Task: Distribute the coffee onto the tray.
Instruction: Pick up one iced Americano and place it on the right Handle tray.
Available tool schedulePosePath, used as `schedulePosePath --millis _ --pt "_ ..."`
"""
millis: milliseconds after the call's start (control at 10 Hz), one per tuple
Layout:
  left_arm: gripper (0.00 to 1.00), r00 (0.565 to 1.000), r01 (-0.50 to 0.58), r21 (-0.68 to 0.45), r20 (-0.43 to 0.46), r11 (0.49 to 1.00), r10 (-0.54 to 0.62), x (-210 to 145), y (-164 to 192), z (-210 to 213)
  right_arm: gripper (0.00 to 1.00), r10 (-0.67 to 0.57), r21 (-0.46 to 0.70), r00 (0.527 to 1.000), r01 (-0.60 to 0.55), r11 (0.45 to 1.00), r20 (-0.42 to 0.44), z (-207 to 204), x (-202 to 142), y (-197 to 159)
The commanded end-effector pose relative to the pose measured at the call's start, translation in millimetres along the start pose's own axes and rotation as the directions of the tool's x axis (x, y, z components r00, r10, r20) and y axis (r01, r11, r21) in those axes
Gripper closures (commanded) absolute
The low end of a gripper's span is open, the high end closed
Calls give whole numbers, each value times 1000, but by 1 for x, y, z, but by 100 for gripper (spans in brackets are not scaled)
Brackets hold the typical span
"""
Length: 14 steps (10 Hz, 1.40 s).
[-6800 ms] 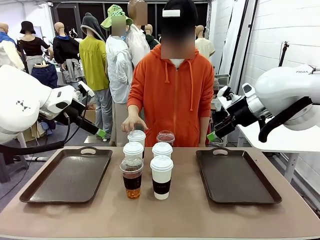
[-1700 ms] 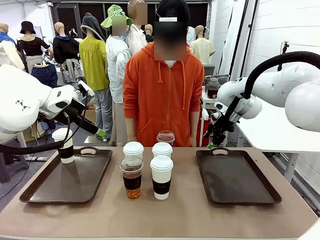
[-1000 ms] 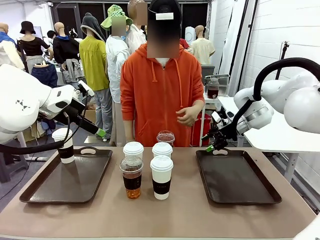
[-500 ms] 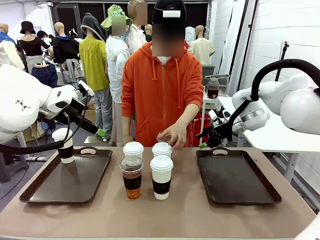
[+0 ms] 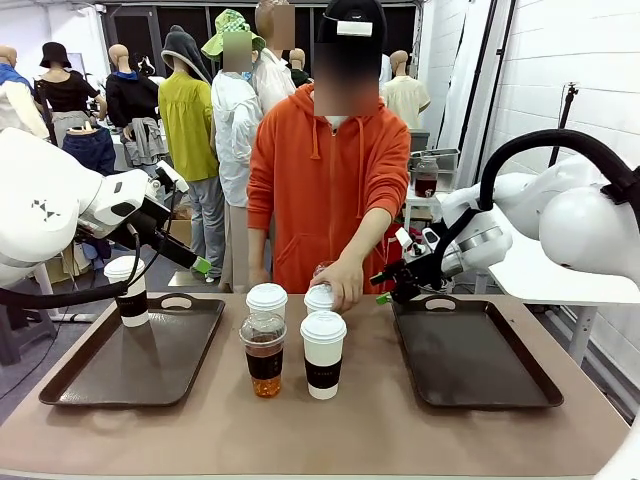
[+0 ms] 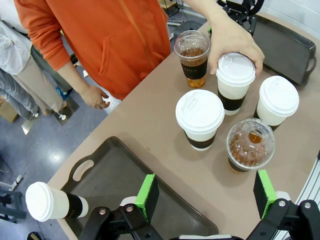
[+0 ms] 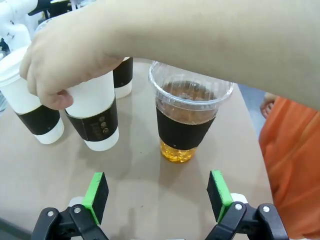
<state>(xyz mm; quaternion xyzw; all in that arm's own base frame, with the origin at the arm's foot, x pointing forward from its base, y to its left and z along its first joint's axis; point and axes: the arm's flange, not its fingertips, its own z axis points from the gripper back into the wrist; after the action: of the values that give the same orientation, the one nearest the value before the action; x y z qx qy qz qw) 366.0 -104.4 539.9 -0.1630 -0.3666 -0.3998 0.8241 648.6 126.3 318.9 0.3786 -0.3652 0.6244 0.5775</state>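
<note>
A white cup [image 7: 95, 115] is covered by the person's hand [image 7: 70, 55]; the clear cup [image 7: 189, 117] is centred just beyond the released jaws of the right gripper [image 7: 157, 194].

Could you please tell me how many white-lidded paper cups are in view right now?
4 white-lidded cups. One stands at the left tray's far corner; three cluster mid-table: front, back left, and back right under the person's hand. None seems hidden.

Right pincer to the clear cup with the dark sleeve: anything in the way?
Nothing stands on the table between the open right pincer and the clear cup. But the person's forearm crosses just above that cup, and their hand grips the white cup right beside it.
</note>
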Motion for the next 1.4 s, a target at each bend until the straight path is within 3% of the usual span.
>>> schedulePosePath --millis 0,500,1300 --pt "0 1000 -3 -15 8 1000 3 -2 1 0 0 -2 -61 1000 3 998 14 23 -2 -3" --pt "0 1000 -3 -15 8 1000 3 -2 1 0 0 -46 -183 998 55 982 53 95 -29 24" --pt "0 1000 -3 -15 8 1000 3 -2 1 0 0 -82 -181 996 88 980 39 107 -35 17"
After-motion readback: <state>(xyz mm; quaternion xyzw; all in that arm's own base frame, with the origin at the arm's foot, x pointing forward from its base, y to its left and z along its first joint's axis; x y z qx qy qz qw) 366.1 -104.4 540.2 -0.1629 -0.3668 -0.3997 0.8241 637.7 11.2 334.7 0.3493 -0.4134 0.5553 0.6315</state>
